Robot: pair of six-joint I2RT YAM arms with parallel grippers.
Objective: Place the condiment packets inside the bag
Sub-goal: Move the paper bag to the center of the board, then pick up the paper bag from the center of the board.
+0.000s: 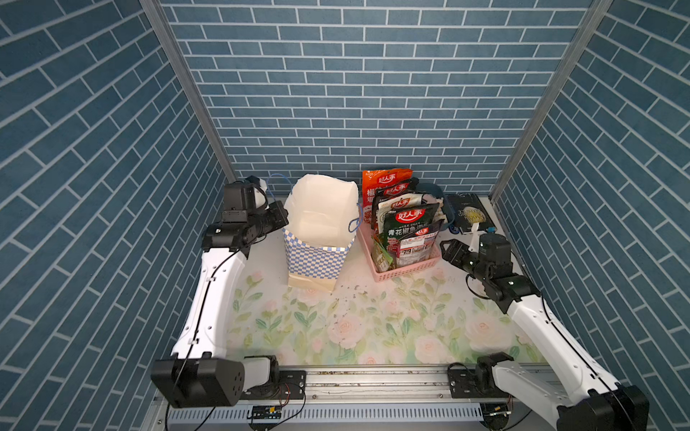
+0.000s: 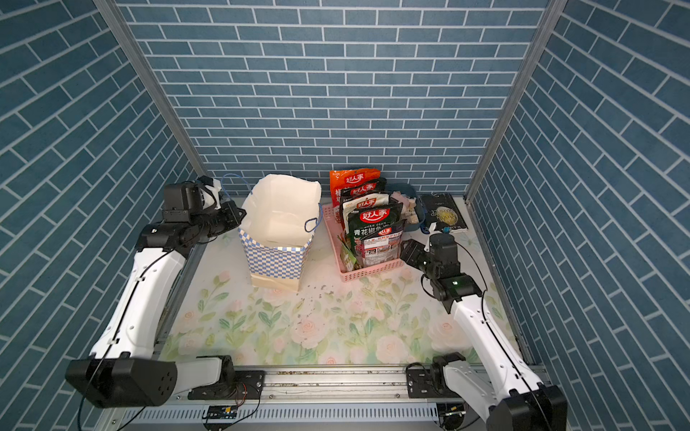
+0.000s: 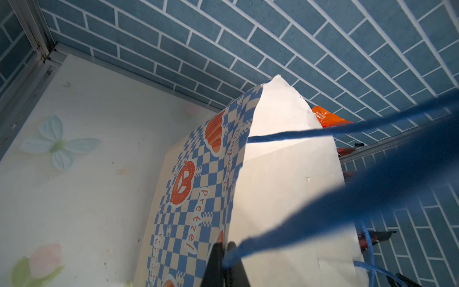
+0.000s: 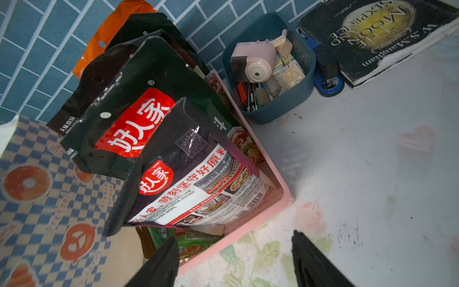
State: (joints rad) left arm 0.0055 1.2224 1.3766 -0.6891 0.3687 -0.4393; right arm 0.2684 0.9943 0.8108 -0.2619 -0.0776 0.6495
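**Top views.** The bag point(image 1: 317, 257) stands upright and open at the far centre of the table point(image 1: 336, 328). The condiment packets point(image 1: 405, 227) stand in the pink basket point(image 1: 407, 270) just to its right. The left end effector point(image 1: 279, 216) sits at the bag's left rim. The right end effector point(image 1: 450, 249) hovers just right of the basket.

**Left wrist view.** The left end effector point(image 3: 226, 258) is pressed together, pinching the blue cord handle point(image 3: 310, 223). Pull gently leftward to hold the mouth wide, and do not lift the bag.

**Right wrist view.** The right end effector point(image 4: 233, 238) is spread and empty at the basket's near corner. Select the front packet point(image 4: 198, 184), grip its top seal and lift it straight clear of the rim. The glossy film may slip, and neighbouring packets may drag along
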